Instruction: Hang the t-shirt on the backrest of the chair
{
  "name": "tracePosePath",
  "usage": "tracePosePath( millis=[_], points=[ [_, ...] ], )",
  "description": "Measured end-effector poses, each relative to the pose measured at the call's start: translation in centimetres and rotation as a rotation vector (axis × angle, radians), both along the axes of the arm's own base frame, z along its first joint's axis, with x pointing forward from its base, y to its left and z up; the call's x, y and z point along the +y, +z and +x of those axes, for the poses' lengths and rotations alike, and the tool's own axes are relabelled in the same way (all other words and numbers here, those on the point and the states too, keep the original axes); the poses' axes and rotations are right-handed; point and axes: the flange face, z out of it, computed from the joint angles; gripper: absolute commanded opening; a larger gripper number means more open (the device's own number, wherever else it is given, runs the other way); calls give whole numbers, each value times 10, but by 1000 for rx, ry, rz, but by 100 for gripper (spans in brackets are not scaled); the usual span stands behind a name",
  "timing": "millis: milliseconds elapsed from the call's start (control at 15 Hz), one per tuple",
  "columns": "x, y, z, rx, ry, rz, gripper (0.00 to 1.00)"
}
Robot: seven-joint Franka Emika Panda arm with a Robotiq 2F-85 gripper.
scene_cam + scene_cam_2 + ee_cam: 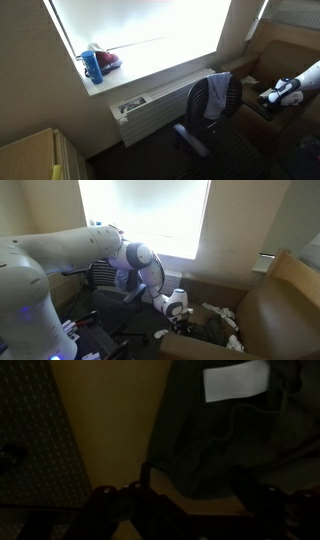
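A light blue t-shirt hangs draped over the backrest of the black office chair in front of the radiator. In an exterior view the chair and a bit of bluish cloth show behind my arm. My gripper is to the side of the chair, apart from it, and also shows low in an exterior view. In the dim wrist view its fingers stand apart with dark cloth between them. Beyond them lies dark cloth with a white label.
A blue bottle and a red object stand on the window sill. A radiator runs below it. A brown armchair with white items sits close to my gripper. A wooden cabinet is at the near corner.
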Motion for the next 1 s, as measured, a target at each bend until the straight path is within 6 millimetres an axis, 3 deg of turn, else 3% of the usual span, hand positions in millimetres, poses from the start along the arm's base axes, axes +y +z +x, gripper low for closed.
tracePosePath(
  millis=[467,1000],
  points=[
    [5,-2,0,16,34,-2,2],
    [2,-1,1,13,31,-3,1]
  ],
)
